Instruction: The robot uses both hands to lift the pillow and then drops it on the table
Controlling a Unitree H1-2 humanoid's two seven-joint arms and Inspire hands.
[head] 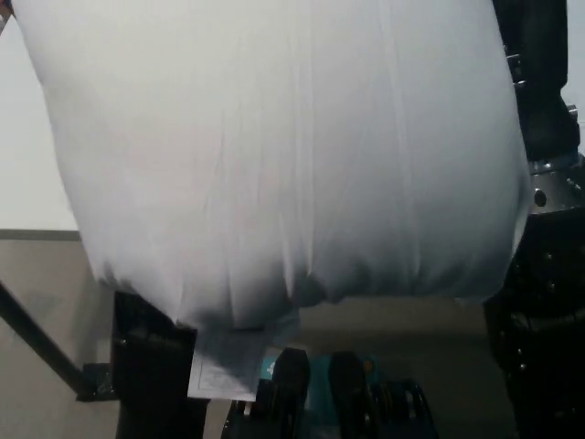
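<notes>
Basically the white pillow [292, 155] fills most of the head view, held up close under the camera. Its lower edge sags in soft folds, and it runs out of the picture at the top. It sits above the near edge of the white table [32, 174], of which only a bare strip shows at far left. A white sewn-in label [228, 361] hangs from the pillow's lower edge, left of centre; the print on it is too faint to read.

No containers visible anywhere.

Hidden stuff:
- Both hands are behind or beyond the pillow, not visible, so I cannot tell whether they are spread, closed, or gripping the fabric.
- Left arm [151, 366]: only a dark segment shows below the pillow at lower left, cut by the bottom edge.
- Right arm [544, 229]: black, runs up the right edge beside the pillow, touching or just beside its side; the contact line is too dark to judge.
- A thin dark bar [37, 338] crosses diagonally at lower left below the table edge, over the grey-brown floor [55, 274].

Whole picture is soft and slightly blurred, and the pillow's edges are not crisp.
</notes>
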